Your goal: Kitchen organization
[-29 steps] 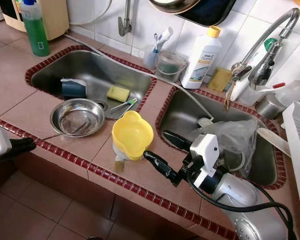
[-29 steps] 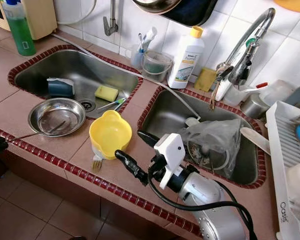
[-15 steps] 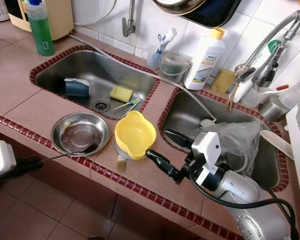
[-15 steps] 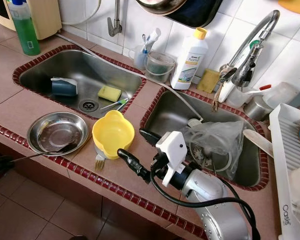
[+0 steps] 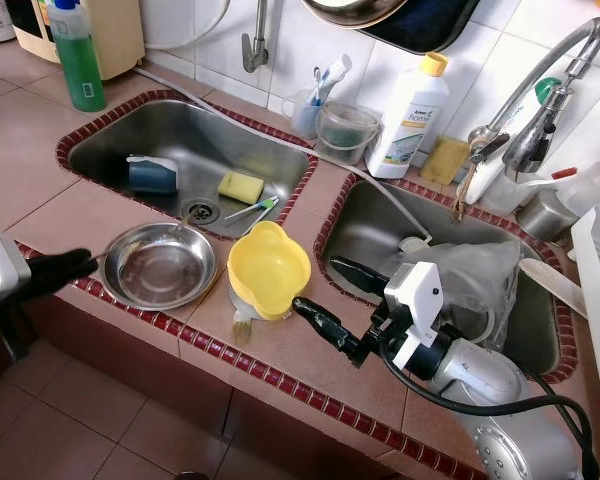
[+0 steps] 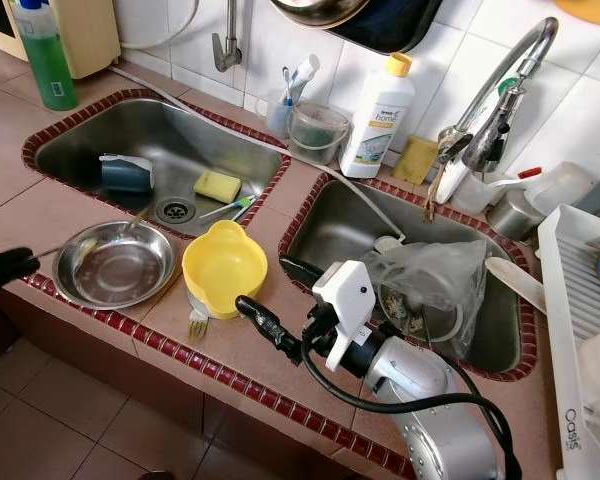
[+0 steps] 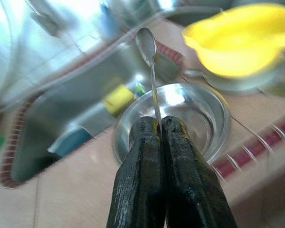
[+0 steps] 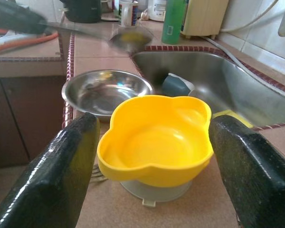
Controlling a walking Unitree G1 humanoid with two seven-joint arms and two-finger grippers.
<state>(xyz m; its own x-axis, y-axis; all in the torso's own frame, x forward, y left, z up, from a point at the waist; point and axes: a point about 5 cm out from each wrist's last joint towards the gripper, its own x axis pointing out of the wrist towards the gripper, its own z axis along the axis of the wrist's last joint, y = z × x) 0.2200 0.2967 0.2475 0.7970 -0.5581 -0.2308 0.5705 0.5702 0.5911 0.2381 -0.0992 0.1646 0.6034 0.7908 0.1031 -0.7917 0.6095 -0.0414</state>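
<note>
Two stainless steel sinks: left sink [image 5: 130, 150], right sink [image 5: 365, 235]. One round steel bowl [image 5: 160, 266], one yellow plastic bowl [image 5: 269, 268], one thin metal spoon [image 7: 149, 61], one yellow sponge [image 5: 239, 186], one green soap bottle [image 5: 78, 62], one white detergent bottle [image 5: 409, 118].

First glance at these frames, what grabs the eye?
The bright yellow bowl on the tiled counter between the two sinks, with the right pincer open just beside it, fingers wide apart. On the left, the left pincer is shut on a thin spoon held over the steel bowl at the counter's edge. Behind, the green detergent bottle stands by the left sink.
</note>
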